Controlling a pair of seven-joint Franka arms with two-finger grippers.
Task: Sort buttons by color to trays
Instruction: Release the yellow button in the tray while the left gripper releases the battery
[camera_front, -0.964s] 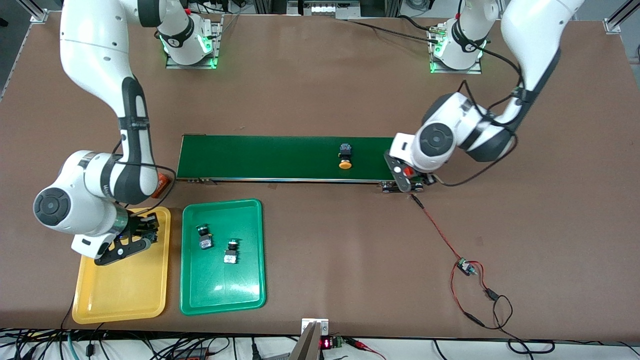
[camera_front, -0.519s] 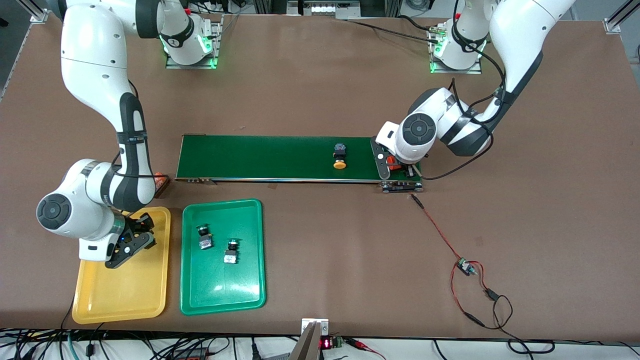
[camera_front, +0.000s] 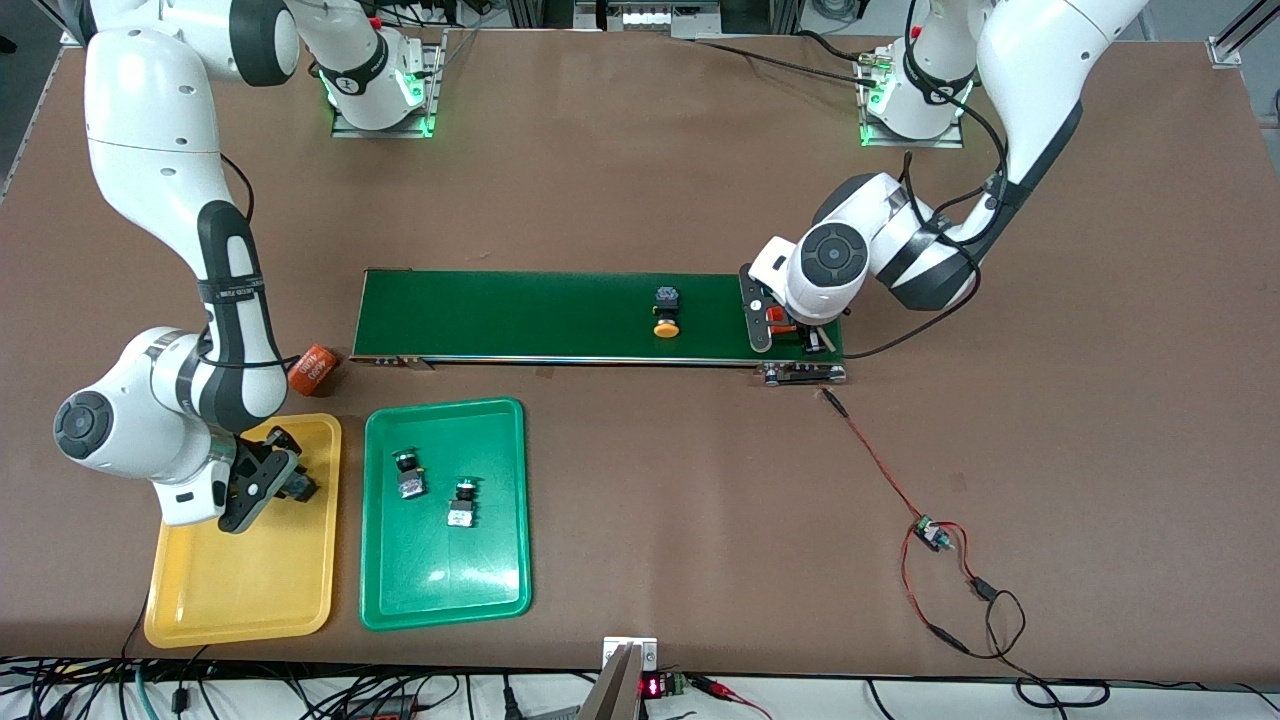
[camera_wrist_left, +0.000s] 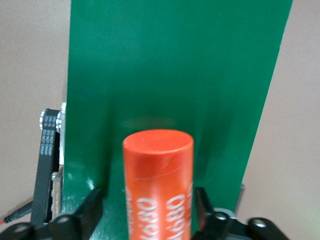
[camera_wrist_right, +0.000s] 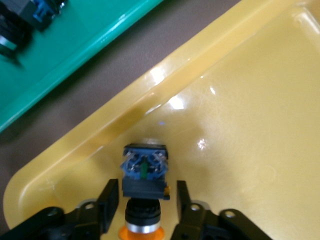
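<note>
A button (camera_wrist_right: 144, 170) with a yellow-orange cap lies in the yellow tray (camera_front: 240, 590), at the corner nearest the green tray (camera_front: 440, 590). My right gripper (camera_wrist_right: 146, 189) is open around it, with a gap on each side; in the front view the right gripper (camera_front: 270, 478) sits low over that corner. Two green-capped buttons (camera_front: 408, 475) (camera_front: 462, 503) lie in the green tray. Another yellow-orange button (camera_front: 666, 315) lies on the conveyor belt (camera_front: 520, 315). My left gripper (camera_front: 785, 330) is open at the belt's end, its fingers standing clear of an orange numbered cylinder (camera_wrist_left: 159, 185).
A second orange cylinder (camera_front: 314, 368) lies on the table by the belt's end toward the right arm. A red and black wire with a small board (camera_front: 930, 535) trails over the table from the belt's motor end.
The left gripper carried the cylinder onto the belt's end and opened. The right gripper opened off the button in the yellow tray. The belt's button drifted toward the right arm's end.
</note>
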